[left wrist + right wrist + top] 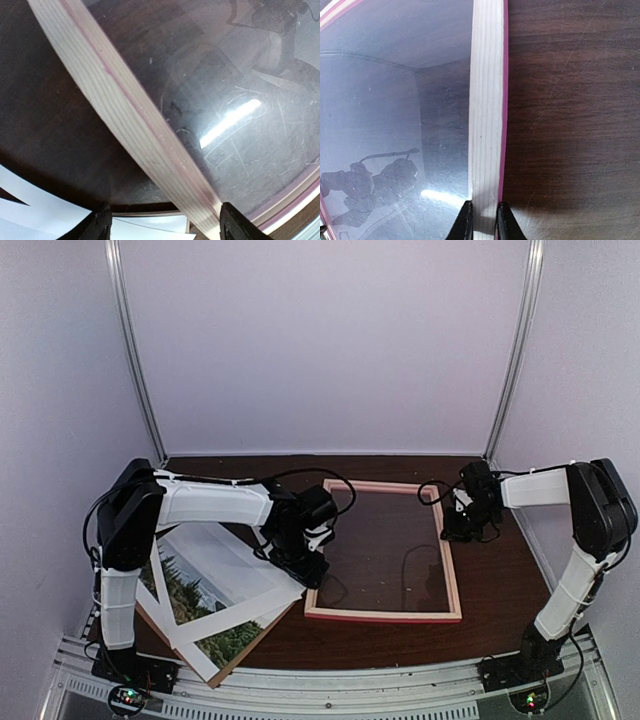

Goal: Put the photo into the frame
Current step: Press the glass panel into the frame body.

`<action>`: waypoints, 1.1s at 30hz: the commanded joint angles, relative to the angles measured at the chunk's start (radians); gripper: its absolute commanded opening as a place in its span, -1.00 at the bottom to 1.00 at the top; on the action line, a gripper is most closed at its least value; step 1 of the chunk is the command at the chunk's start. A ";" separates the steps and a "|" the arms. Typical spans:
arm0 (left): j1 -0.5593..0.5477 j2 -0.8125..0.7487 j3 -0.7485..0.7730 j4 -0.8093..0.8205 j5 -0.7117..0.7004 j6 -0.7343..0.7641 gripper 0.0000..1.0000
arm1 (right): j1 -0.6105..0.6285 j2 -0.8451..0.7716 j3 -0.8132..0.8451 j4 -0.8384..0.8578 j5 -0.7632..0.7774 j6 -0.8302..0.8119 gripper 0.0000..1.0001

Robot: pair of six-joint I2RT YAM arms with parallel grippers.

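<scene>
The frame [383,615] lies flat on the dark table at centre right, with pink rails and glass inside. My left gripper [303,568] hovers at its left rail near the front corner; in the left wrist view the gripper [165,227] is open, and the pale wood rail [130,120] runs diagonally between the wide-apart fingers. My right gripper [465,528] is shut on the right rail; in the right wrist view the gripper [484,222] pinches the rail [487,100]. The photo [185,590], green trees under pale sky, lies at the left, partly covered.
A white mat border [250,608] lies askew over the photo, on a brown backing board [262,632]. Pale sheet edges [30,205] show at the bottom of the left wrist view. White enclosure walls stand around the table. A metal rail [330,690] runs along the near edge.
</scene>
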 commanded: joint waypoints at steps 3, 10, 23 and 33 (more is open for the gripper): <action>0.012 -0.093 0.056 0.006 -0.082 0.062 0.50 | -0.047 -0.020 0.022 -0.070 0.069 -0.025 -0.84; 0.072 -0.119 0.072 0.065 -0.043 0.027 0.51 | -0.074 -0.008 0.093 -0.174 0.069 -0.105 -0.82; 0.282 -0.223 -0.039 0.076 -0.021 0.000 0.53 | -0.118 0.064 0.168 -0.241 0.035 -0.204 -0.79; 0.322 -0.196 0.005 0.132 -0.045 -0.002 0.54 | -0.117 0.081 0.151 -0.191 -0.061 -0.203 -0.76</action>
